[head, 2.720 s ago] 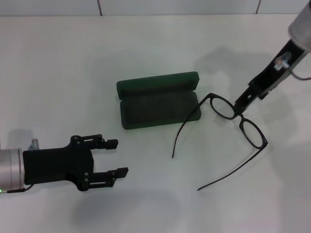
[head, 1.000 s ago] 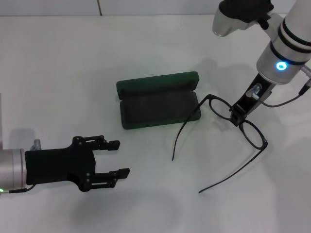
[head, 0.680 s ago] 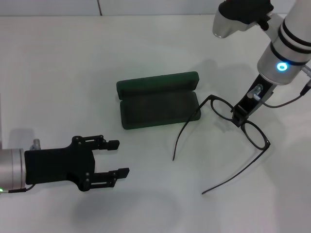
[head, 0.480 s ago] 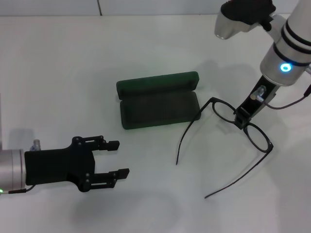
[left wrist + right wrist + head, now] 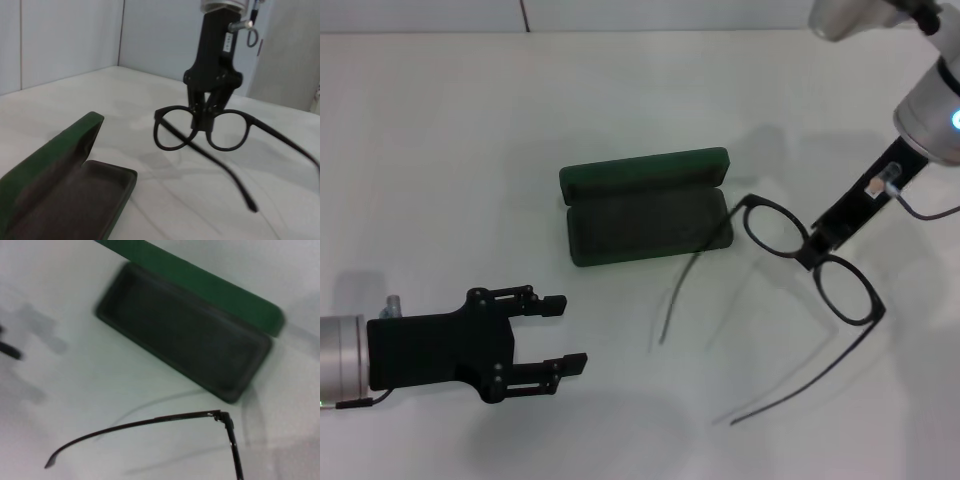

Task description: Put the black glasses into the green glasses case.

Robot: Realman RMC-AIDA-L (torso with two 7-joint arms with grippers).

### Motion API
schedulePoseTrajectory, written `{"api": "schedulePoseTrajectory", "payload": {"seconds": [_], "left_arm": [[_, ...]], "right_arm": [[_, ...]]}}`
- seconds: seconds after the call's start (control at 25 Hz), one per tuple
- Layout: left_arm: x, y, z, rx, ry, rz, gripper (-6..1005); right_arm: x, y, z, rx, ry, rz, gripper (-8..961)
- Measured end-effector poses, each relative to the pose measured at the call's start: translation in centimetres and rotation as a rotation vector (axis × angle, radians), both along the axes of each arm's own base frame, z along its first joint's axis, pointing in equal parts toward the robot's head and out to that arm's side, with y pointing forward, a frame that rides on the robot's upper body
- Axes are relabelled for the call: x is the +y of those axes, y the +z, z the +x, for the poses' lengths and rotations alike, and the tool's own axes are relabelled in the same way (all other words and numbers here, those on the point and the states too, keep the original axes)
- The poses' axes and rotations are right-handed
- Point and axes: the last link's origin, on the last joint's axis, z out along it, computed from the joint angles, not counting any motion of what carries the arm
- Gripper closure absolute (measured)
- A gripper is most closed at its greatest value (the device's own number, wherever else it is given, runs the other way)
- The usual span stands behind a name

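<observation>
The green glasses case (image 5: 645, 205) lies open on the white table, lid toward the far side, with its dark lining showing (image 5: 185, 335). To its right, the black glasses (image 5: 772, 230) hang above the table with both temple arms unfolded and faint shadows under them. My right gripper (image 5: 811, 256) is shut on their bridge, as the left wrist view shows (image 5: 203, 119), with the case (image 5: 60, 195) in front of it. One temple arm (image 5: 150, 422) crosses the right wrist view. My left gripper (image 5: 565, 331) rests open at the near left, away from both.
The white table (image 5: 440, 150) runs back to a tiled wall (image 5: 620, 12). Nothing else stands on it besides the case, the glasses and my two arms.
The right gripper has risen and shifted right with the glasses, lifting them off the table; their temple tips now hang free above shadows. The left arm and the case have stayed put.
</observation>
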Motion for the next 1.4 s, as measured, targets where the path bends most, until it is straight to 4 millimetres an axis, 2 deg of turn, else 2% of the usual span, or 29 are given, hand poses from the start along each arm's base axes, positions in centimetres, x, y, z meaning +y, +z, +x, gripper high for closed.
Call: {"api": "schedulePoseTrajectory", "payload": {"seconds": [0.28,0.56,0.84,1.04,1.4], "left_arm": [[0.2,-0.8,0.5,-0.037,0.024,-0.038,279],[0.3,-1.7,0.7,-0.063,0.045,-0.088,288],[0.3,-2.5,2.2,-0.148,-0.018,-0.089,351],[1.1,-3.1,3.2,-0.200,-0.024,-0.081,500],[3.0,-5.0,5.8,-0.291,-0.018,-0.071,829]], "right_arm": [[1.0,1.1,-0.6,0.238,0.080,0.058,862],[1.7,1.8,-1.4,0.406,0.154,0.123,862],[3.3,1.1,-0.5,0.517,0.205,0.271,863],[4.3,0.6,-0.4,0.615,0.201,0.354,861],[3.8,0.2,0.1,0.768,0.146,0.385,863]]}}
